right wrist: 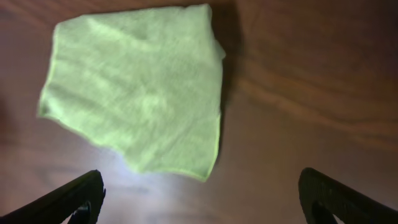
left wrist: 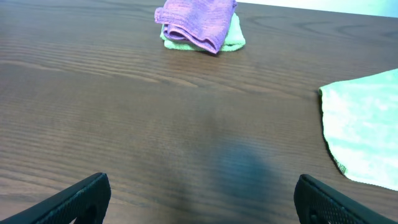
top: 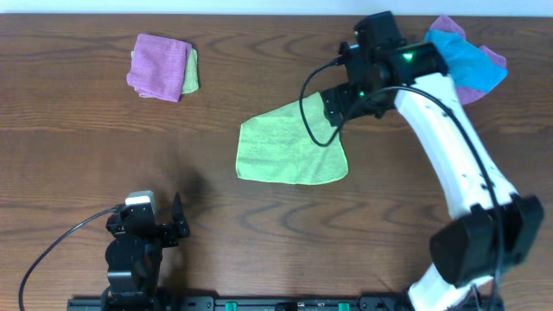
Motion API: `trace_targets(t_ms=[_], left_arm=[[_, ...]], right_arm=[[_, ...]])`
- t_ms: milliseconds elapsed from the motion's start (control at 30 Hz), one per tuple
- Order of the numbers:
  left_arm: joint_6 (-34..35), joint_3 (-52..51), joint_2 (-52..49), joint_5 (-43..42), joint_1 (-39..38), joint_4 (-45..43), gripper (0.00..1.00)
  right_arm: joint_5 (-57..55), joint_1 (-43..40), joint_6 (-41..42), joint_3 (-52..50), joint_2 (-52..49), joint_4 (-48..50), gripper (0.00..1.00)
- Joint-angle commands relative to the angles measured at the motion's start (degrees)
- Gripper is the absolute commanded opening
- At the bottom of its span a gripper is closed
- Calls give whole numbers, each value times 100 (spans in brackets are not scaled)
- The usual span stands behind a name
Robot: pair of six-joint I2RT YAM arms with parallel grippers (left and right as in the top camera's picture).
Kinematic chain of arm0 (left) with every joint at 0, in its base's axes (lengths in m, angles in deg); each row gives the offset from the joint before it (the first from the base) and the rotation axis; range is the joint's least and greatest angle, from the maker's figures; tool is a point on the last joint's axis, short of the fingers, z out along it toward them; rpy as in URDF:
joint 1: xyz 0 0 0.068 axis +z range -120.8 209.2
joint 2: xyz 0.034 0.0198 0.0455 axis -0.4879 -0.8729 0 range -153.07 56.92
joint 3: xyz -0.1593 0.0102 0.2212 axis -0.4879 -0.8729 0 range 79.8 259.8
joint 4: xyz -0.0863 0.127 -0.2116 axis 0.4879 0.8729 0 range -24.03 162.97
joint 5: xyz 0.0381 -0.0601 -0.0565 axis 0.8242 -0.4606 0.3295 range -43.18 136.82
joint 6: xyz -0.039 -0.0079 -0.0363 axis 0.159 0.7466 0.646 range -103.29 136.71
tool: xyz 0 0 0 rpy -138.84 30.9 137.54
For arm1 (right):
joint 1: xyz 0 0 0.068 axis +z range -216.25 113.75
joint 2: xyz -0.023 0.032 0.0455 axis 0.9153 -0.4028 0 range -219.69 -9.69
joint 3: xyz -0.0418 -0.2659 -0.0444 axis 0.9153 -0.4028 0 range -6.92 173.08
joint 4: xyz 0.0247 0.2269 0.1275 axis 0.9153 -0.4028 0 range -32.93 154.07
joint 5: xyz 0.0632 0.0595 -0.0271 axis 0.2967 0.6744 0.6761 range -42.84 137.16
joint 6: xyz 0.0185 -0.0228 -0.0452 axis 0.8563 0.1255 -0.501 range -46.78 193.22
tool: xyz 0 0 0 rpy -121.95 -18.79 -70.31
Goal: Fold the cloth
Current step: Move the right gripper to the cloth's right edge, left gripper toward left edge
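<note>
Right gripper point(top: 337, 111), jaws spread, hovers at the green cloth's point(top: 289, 149) far right corner; we should pinch that corner cleanly and carry it left. Left gripper point(left wrist: 202, 183) idle, jaws spread.

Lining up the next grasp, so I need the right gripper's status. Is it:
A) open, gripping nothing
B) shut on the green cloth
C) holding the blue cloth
A: in the right wrist view the right gripper has its fingers spread wide, and the green cloth lies flat on the table, unheld.
</note>
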Motion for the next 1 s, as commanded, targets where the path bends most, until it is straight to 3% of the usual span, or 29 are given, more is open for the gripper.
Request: trace_targets(t_ms=[0, 133, 400, 667, 967], left_arm=[[-103, -96, 37, 52, 4, 17, 95], [-101, -96, 37, 35, 4, 17, 95], [-103, -96, 37, 37, 4, 17, 95], [-24, -96, 37, -11, 4, 2, 95], [1021, -96, 37, -927, 4, 2, 95]], right_arm=[[437, -229, 55, -101, 236, -142, 99], [1034, -590, -42, -817, 577, 61, 99], [2177, -1123, -129, -3504, 1906, 1410, 99], [2824, -1123, 1014, -5414, 2341, 3246, 99], [2608, -1123, 1934, -6284, 2337, 4839, 94]])
